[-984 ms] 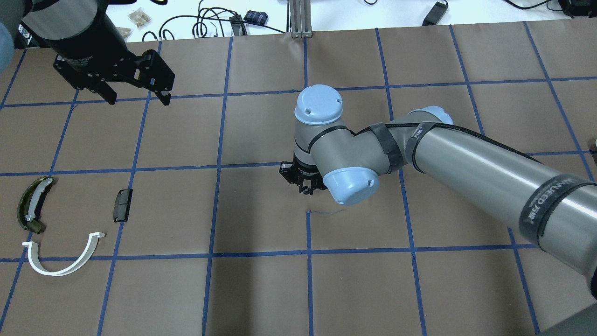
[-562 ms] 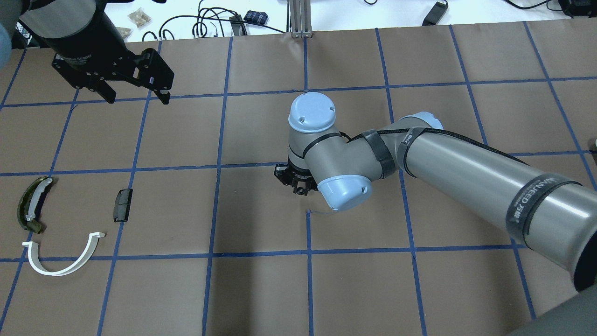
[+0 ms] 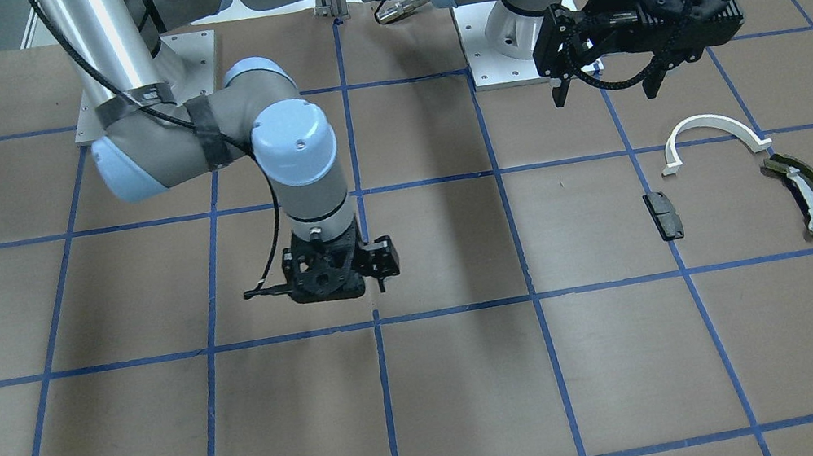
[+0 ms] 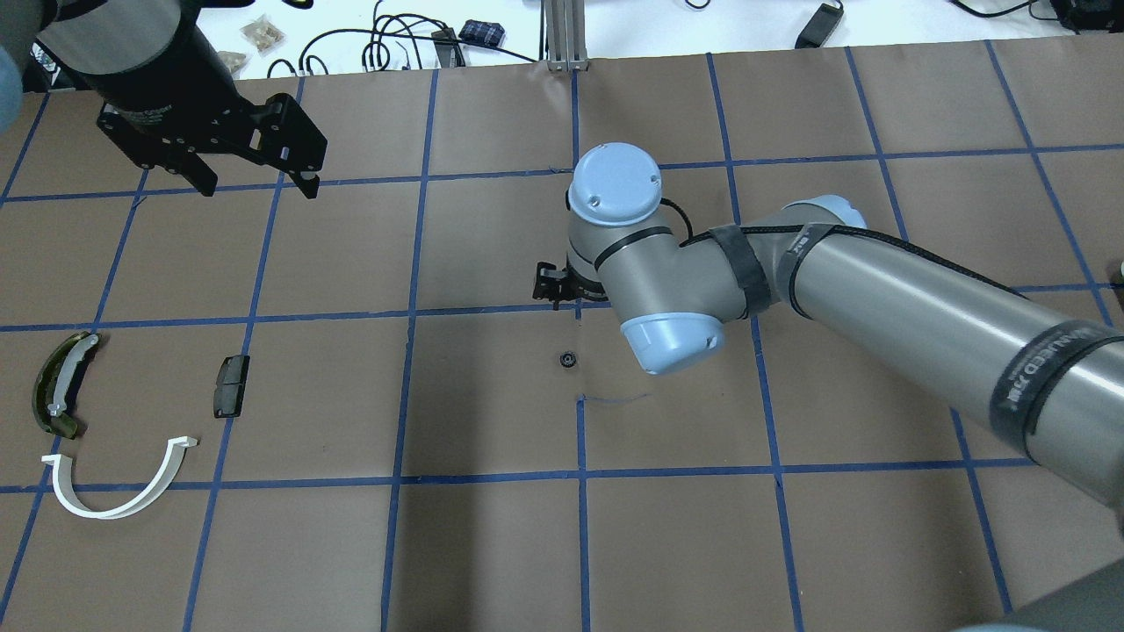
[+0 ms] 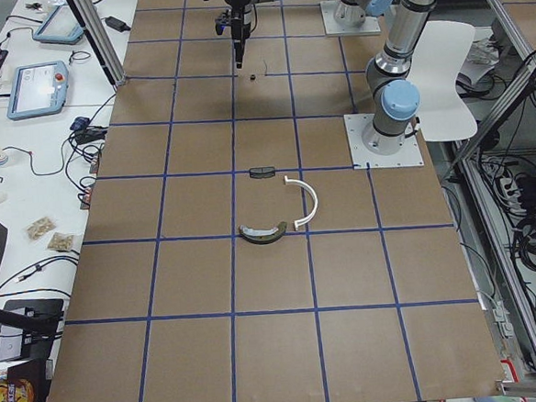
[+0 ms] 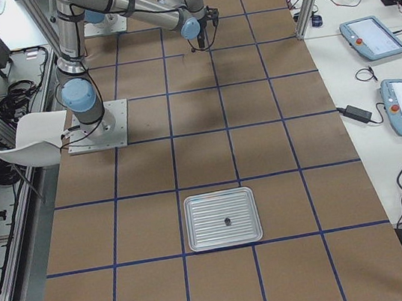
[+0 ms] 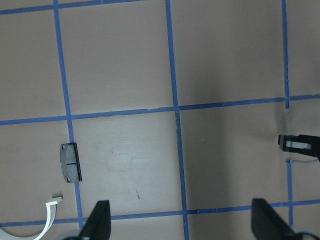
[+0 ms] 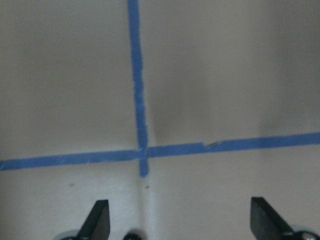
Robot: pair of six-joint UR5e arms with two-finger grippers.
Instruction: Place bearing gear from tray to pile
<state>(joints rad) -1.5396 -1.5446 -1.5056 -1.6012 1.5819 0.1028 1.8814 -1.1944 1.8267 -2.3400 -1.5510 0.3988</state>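
Tabletop [image 4: 492, 544]: bare brown stretch between bearing gear [image 4: 568, 359] and pile [image 4: 232, 386], passable at low height. Obstacles: right arm [image 4: 667, 272] overhanging just beside the gear; left tool [image 4: 262, 189] raised near the pile, not touching it.

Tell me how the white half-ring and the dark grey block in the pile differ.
The white half-ring is a thin open curve; the dark grey block is a compact solid rectangle. The half-ring covers a far wider span than the block, and lies nearer the robot's side. Both lie flat on the brown table, apart, untouched by any gripper.
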